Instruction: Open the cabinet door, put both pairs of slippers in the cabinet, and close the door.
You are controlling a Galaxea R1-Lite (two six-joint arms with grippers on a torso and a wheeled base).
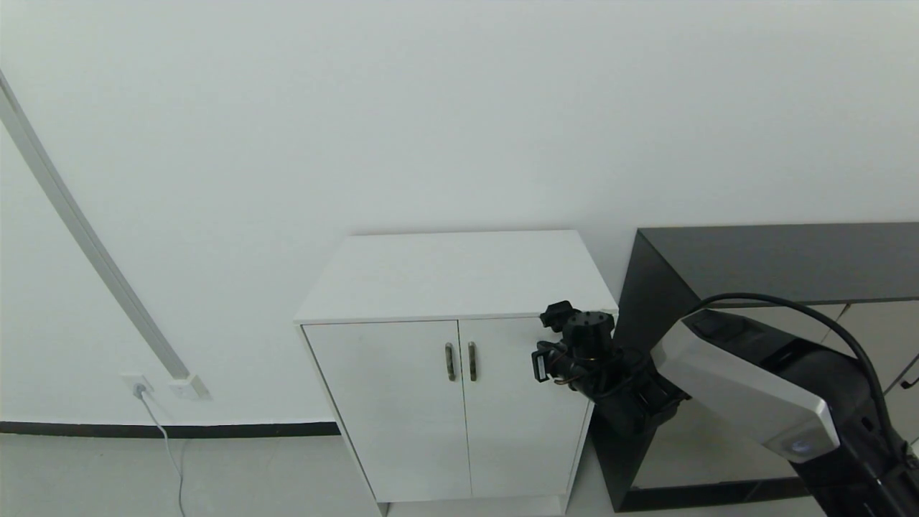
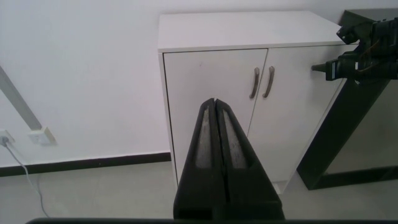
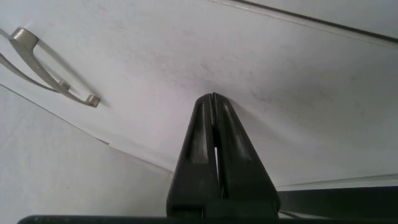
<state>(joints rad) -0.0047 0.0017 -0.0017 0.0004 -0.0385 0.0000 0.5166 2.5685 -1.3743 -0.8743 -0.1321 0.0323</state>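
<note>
One cabinet point(image 1: 459, 276), two doors point(image 1: 391, 413), two handles point(image 1: 450, 361)

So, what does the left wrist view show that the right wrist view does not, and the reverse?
Only the left wrist view: the whole white cabinet, both door handles, a wall socket, dark furniture beside it, the right pincer by the right door, and the shut left pincer. Only the right wrist view: the right door up close behind the right pincer's shut tips. Both: the closed door and a handle.
</note>
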